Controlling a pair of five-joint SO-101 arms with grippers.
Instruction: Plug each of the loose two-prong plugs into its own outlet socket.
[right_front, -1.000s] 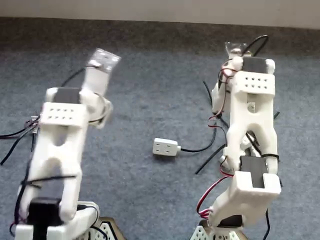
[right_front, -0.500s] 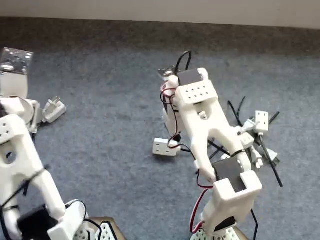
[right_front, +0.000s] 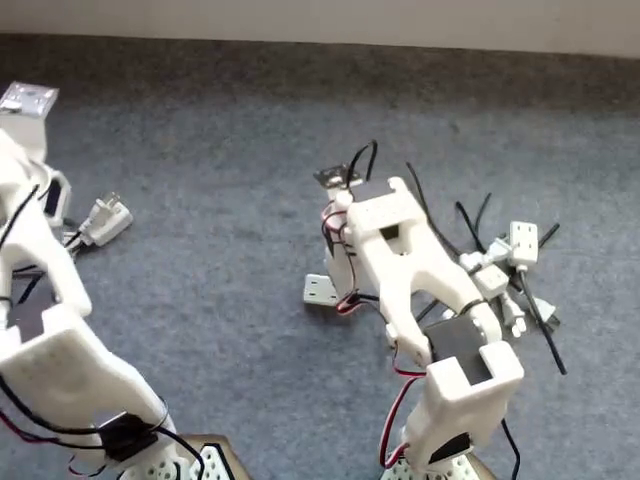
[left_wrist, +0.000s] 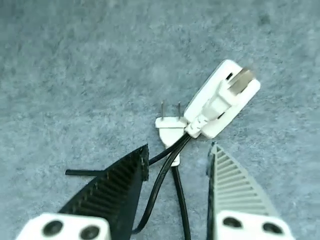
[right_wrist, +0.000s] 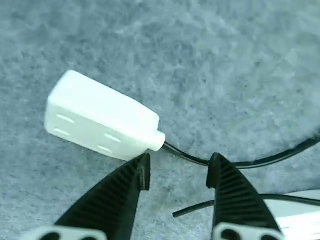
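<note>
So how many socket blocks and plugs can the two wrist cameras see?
Socket blocks: 2, the crowded socket block and the lone socket block.
Plugs: 2, the bare plug and the resting plug, which lies on the crowded socket block.
Total: 4.

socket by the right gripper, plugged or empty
Empty, as far as shown: the socket has bare slots on its visible face, no plug in them, and only its own cord leaves its end.

Grey short-pile carpet (right_front: 230, 180) spread beneath and ahead of both pairs of jaws, pale band (right_front: 320, 15) along its far edge, well beyond the jaws
</note>
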